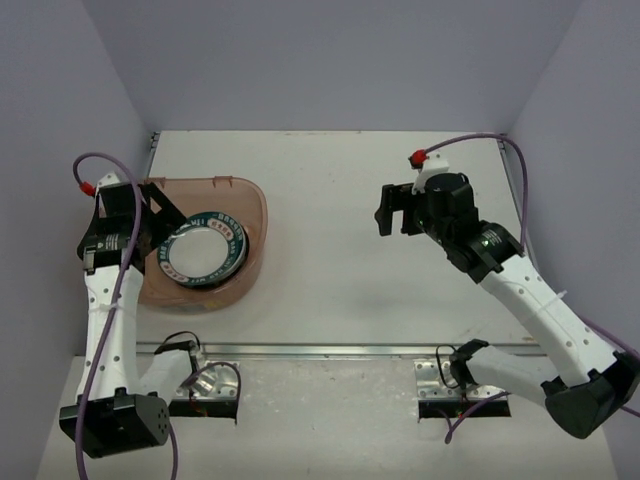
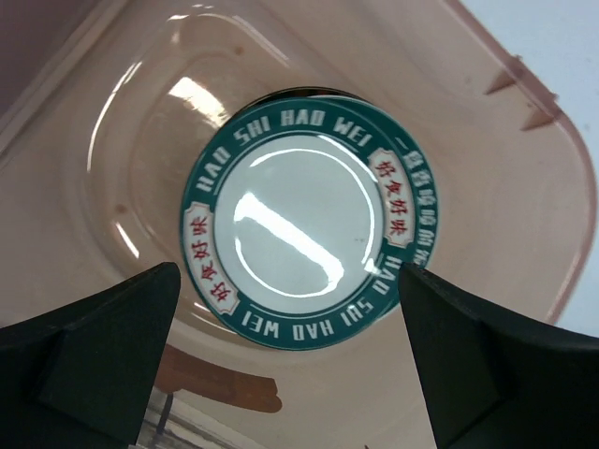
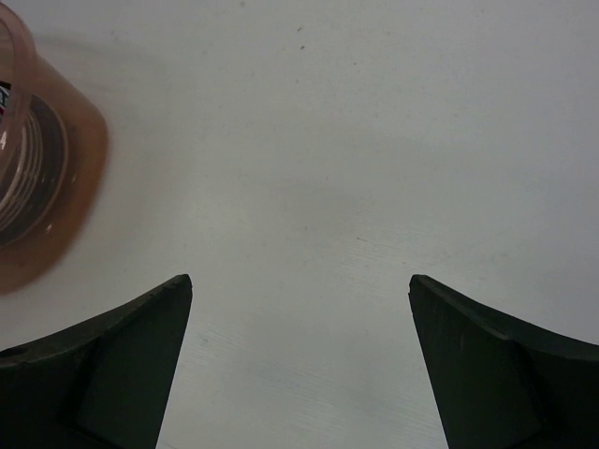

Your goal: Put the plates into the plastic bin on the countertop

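The plastic bin (image 1: 254, 200) sits on the left side of the countertop (image 1: 350, 270). Inside it lies a stack of plates; the top plate (image 1: 205, 251) is white with a teal rim and red characters. My left gripper (image 1: 152, 216) hovers open over the bin's left part, holding nothing. In the left wrist view the top plate (image 2: 304, 220) lies flat in the bin (image 2: 510, 178), below the left gripper (image 2: 288, 271). My right gripper (image 1: 396, 214) is open and empty over bare countertop right of centre. The right wrist view shows the right gripper (image 3: 299, 278) above the white surface, the bin (image 3: 56, 201) at far left.
Pale lavender walls enclose the countertop on three sides. A metal strip (image 1: 330, 350) runs along the front edge, with both arm bases mounted just below it. The right arm's purple cable (image 1: 520, 190) loops near the right wall.
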